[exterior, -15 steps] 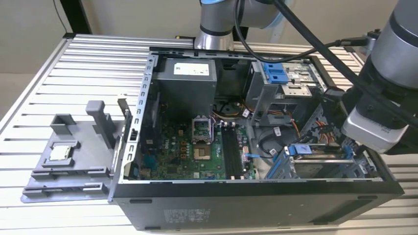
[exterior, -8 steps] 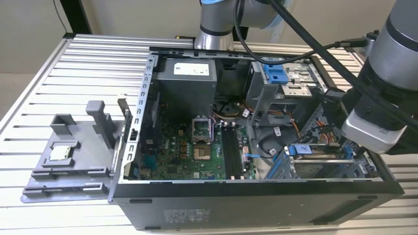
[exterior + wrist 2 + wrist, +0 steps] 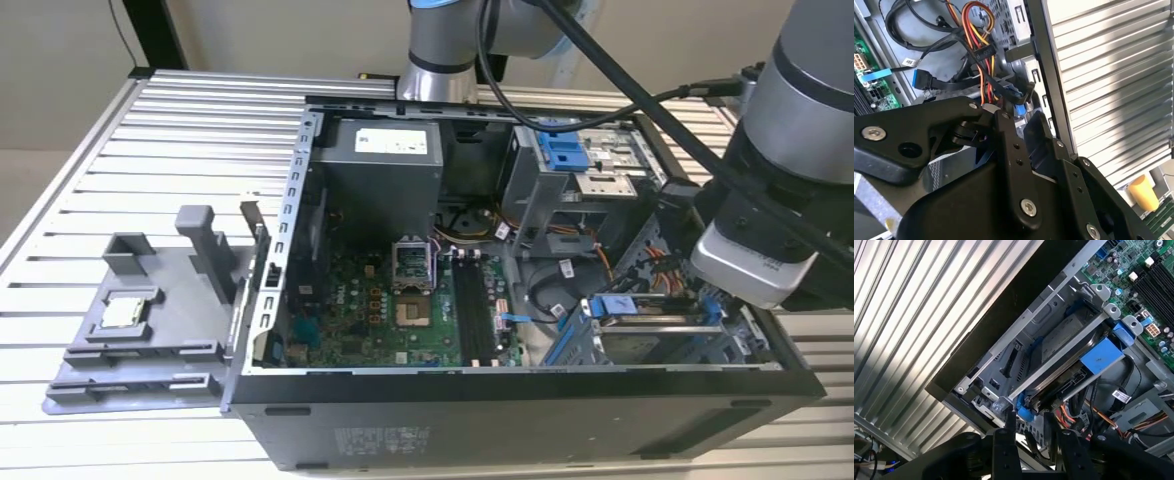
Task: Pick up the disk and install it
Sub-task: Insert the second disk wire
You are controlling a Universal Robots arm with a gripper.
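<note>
Ribbed metal table (image 3: 174,130), open computer case (image 3: 534,400), gripper (image 3: 1029,427) slightly parted, empty, beside the bay-seated disk (image 3: 1064,347)

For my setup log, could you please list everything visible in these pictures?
Computer case: one, black, open on the slatted table.
Table: one, silver slats.
Motherboard: one, green, on the case floor.
Disk: one, grey in a blue frame, sitting in the drive bay at the case's corner.
Tray: one, grey, at the exterior view's left, beside the case.
Chip: one, silver, on the tray.
Cables: several, orange, yellow, black, inside the case.
Gripper: one, black, by the disk's end.
</note>
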